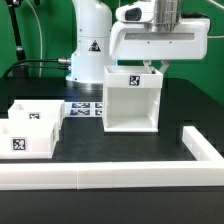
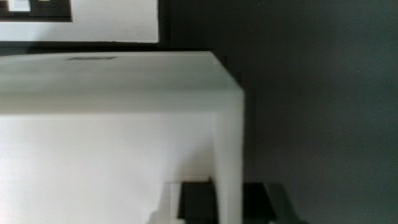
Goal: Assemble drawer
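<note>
The tall white drawer casing (image 1: 132, 100) stands upright mid-table, its open front facing the camera and a tag on its top edge. My gripper (image 1: 153, 68) comes down from above onto the top of its wall on the exterior view's right. In the wrist view the casing (image 2: 107, 110) fills most of the frame. My gripper (image 2: 228, 192) has that thin wall between its black fingers (image 2: 199, 200), which sit tight against it on both sides. Two knobbed trays, one in front (image 1: 28, 142) and one behind (image 1: 38, 115), lie at the exterior view's left, apart from the casing.
The marker board (image 1: 85, 107) lies flat between the trays and the casing, at the foot of the robot base (image 1: 90, 50). A long low white rail (image 1: 110, 178) runs along the front and turns back at the exterior view's right (image 1: 203, 148).
</note>
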Available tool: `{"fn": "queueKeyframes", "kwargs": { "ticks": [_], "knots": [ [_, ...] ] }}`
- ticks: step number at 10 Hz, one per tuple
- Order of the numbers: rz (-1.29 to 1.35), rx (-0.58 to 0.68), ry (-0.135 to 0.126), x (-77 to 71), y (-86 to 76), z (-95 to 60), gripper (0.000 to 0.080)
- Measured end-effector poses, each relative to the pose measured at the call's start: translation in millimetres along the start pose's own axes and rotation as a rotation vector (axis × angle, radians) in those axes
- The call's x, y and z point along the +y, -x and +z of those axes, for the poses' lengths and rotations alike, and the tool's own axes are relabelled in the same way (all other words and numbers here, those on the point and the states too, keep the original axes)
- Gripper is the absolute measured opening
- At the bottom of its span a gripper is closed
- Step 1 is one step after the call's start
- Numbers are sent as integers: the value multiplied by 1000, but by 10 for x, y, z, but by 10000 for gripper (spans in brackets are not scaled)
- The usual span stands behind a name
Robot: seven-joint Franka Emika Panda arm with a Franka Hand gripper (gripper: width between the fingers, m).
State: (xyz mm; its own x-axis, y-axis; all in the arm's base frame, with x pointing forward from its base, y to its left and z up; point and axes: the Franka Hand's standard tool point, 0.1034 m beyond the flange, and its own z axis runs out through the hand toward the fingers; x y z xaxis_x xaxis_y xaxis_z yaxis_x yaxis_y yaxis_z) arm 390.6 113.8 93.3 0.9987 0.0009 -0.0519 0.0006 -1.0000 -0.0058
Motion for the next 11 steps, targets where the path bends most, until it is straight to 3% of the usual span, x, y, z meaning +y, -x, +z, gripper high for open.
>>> {"fn": "queueKeyframes", "kwargs": {
  "ticks": [4,7,11],
  "knots": [
    [-14,2,-1,9,-25,-2,36],
    [-46,34,-17,58,-463,-27,37],
    [-41,100,-35,105,-1206,-76,37]
  ]
}}
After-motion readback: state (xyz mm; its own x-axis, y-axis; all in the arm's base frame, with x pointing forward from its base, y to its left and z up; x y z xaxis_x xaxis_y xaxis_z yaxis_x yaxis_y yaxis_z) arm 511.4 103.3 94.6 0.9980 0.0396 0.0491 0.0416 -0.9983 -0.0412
